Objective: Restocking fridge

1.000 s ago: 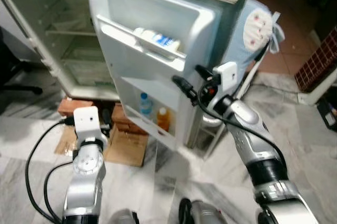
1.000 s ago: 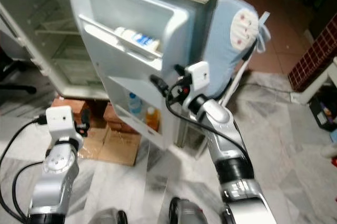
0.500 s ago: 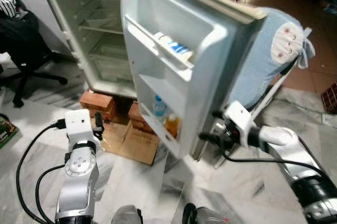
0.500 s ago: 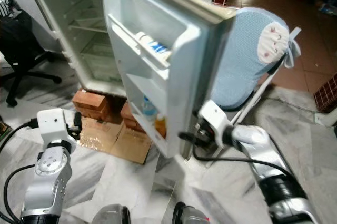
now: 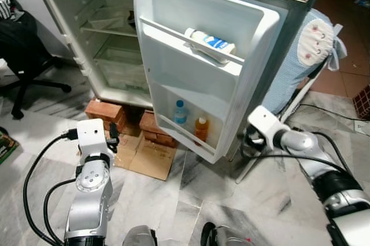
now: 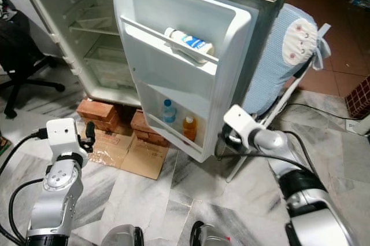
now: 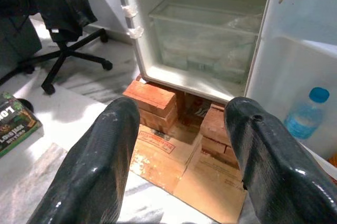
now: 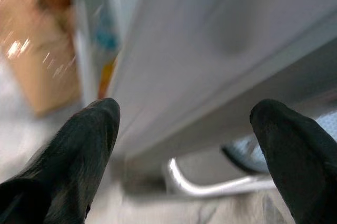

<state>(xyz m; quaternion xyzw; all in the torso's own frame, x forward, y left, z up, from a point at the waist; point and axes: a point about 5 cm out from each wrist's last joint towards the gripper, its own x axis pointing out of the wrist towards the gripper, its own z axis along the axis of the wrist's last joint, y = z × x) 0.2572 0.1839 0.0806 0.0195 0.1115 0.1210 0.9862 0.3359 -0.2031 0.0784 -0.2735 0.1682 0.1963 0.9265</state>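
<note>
The fridge point(image 5: 110, 32) stands open, its lower shelves bare. Its door point(image 5: 260, 37) faces me. A white bottle point(image 5: 211, 43) lies on the upper door shelf. A water bottle point(image 5: 180, 113) and an orange bottle point(image 5: 201, 129) stand on the bottom door shelf. My right gripper point(image 8: 184, 124) is open, low at the door's outer edge, with the edge between its fingers point(image 8: 84, 145); that view is blurred. My left gripper point(image 7: 181, 129) is open and holds nothing, low before the fridge's base.
Red bricks point(image 5: 104, 110) and flattened cardboard point(image 5: 153, 156) lie under the fridge. A blue ironing board point(image 5: 306, 55) leans behind the door. An office chair point(image 5: 23, 43) draped with dark cloth stands at the left, near a book point(image 7: 16, 121) on the marble floor.
The view has shifted. The door's inner face now turns more toward me, as if swung wider. My right gripper dropped from mid-door height to the door's low outer edge.
</note>
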